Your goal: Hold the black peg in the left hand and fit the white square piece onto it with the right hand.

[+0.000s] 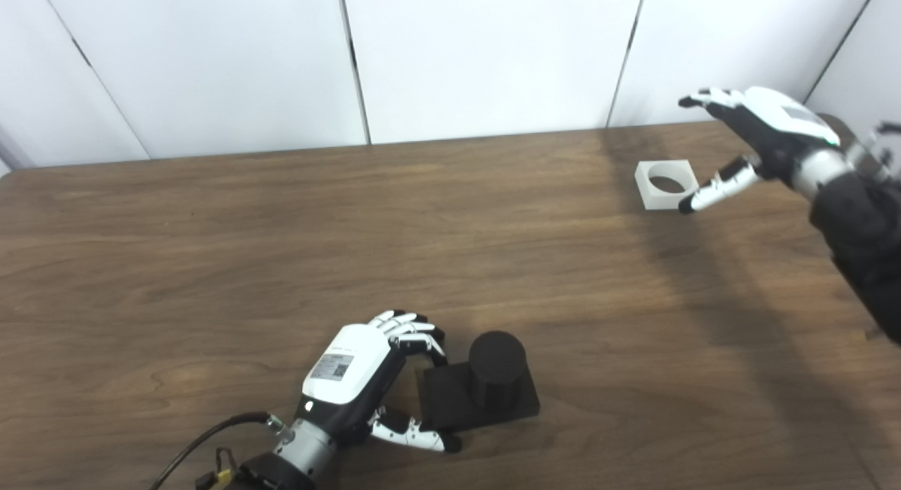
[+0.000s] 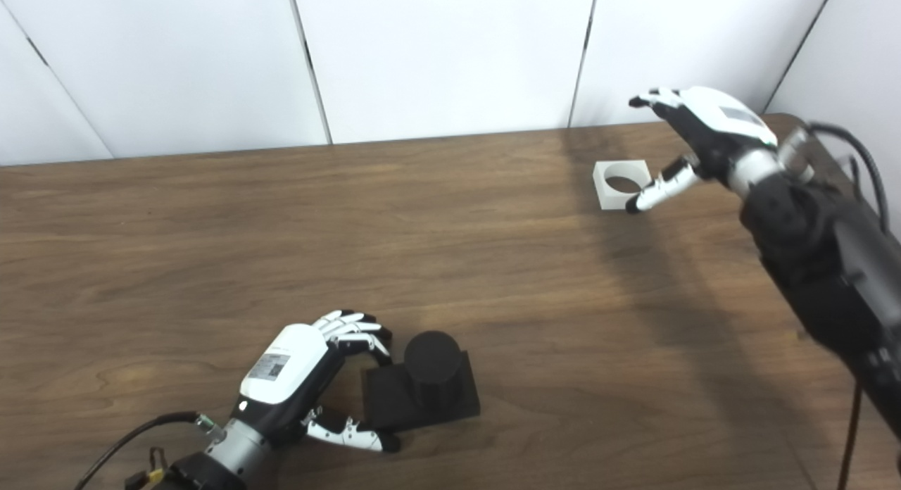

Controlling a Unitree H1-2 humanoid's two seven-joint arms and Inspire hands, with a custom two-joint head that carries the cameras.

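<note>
The black peg (image 1: 496, 367), a short cylinder on a square black base, stands on the wooden table (image 1: 352, 250) near the front middle. My left hand (image 1: 362, 377) sits just left of it, fingers curled over the base's left edge and thumb along its front corner, touching but not clearly clamping it. The white square piece (image 1: 665, 184), a block with a round hole, lies flat at the far right. My right hand (image 1: 764, 134) hovers open right of and above it, thumb tip close to its right corner, fingers spread and holding nothing.
White wall panels (image 1: 486, 53) rise right behind the table's far edge. My right forearm (image 2: 816, 250) crosses the table's right side. A black cable (image 1: 200, 441) trails from the left wrist at the bottom left.
</note>
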